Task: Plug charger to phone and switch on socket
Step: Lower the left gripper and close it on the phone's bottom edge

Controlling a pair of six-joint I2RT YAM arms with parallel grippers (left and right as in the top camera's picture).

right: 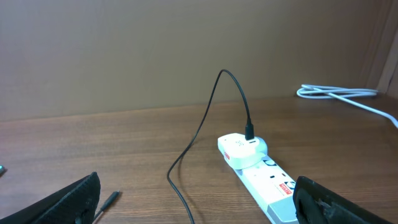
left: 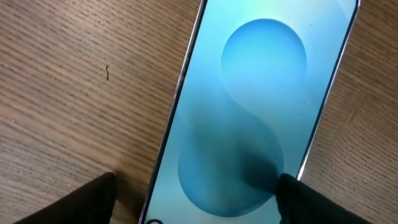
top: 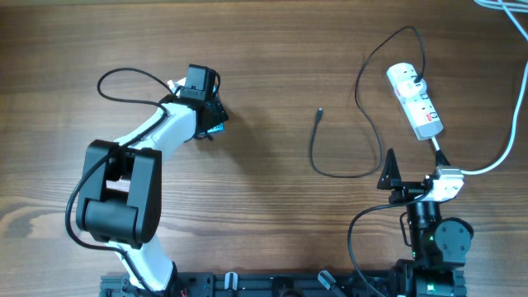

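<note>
1. While my left gripper (left: 198, 186) hangs low over the phone (left: 261, 93), its jaws stand fairly wide, astride the lower part of the screen. One finger (left: 81, 202) is clear of the edge with wood showing between, and the other (left: 317, 202) sits right at the opposite edge (whether it touches, I cannot tell).
2. I judge the step in hand to be securing the phone. I'd centre the jaws across its narrow width before squeezing, and press on the edges, not the glass.
3. My right gripper (right: 198, 183) is wide and empty, near the socket (top: 415, 101). The charger (top: 340, 176) loops from there across the wood, and its plug tip (top: 319, 111) lies loose, well apart from the phone.
4. I'd keep the port end (I can't make out which one) free of fingers and turned toward that tip.
5. The worktop (top: 272, 49) is flat brown wood-grain. A white cable (right: 329, 93) trails at the right, and a plain brownish backdrop stands behind.
</note>
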